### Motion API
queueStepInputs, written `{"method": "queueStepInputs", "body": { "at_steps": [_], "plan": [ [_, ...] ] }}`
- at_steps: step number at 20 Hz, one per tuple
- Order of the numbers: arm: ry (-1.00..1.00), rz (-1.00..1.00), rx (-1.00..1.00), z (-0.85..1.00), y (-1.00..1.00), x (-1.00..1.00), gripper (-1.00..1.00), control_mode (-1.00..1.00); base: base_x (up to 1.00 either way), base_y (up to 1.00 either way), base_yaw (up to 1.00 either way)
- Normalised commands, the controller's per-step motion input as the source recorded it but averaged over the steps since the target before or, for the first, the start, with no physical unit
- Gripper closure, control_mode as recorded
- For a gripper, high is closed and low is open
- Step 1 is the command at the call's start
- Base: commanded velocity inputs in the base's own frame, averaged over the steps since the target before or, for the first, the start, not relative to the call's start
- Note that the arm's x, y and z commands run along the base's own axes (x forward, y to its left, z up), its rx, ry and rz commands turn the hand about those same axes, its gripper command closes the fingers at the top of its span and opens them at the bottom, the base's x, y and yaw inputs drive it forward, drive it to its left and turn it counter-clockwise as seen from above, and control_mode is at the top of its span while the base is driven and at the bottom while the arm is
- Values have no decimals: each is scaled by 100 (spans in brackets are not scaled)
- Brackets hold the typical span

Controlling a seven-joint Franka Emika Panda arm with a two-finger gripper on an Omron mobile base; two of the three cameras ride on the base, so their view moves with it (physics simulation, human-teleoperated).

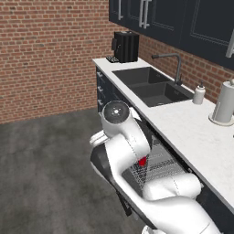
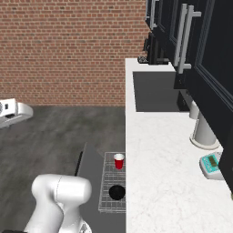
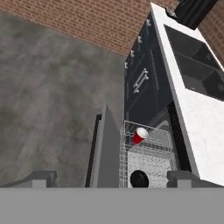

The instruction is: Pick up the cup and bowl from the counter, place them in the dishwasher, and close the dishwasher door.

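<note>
We see the red cup [image 2: 119,161] and black bowl [image 2: 117,192] already in the dishwasher rack [image 2: 105,202], bowl at six o'clock of the cup, leaving only the lowered dishwasher door [image 3: 105,153] to shut, our jaws spread wide and empty.

- The arm [image 1: 132,151] has smooth, glossy white shells built from rounded, tube-like segments.
- Dark bands mark its joints.
- One joint ends in a round grey cap [image 1: 117,109] with a small light centre.
- The end effector [image 3: 111,177] carries two small dark grey, blocky fingertips.

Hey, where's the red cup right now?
The cup stands upright in the dishwasher's white wire rack, at its far end, apart from the bowl nearer the base.
</note>
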Motion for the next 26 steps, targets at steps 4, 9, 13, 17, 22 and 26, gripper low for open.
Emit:
{"method": "queueStepInputs", "body": {
  "at_steps": [4,9,13,17,22,26],
  "plan": [
    [18,0,-15,-36,28,0,-100,-100,0,0,0],
    [21,0,-20,-42,24,0,-100,-100,0,0,0],
    [18,0,-23,-54,11,0,-100,-100,0,0,0],
    [12,0,-27,-71,0,0,-100,-100,0,0,0],
    [8,-2,-30,-84,1,16,-100,-100,0,0,0],
    [4,-2,-26,-88,0,39,-100,-100,0,0,0]
  ]
}}
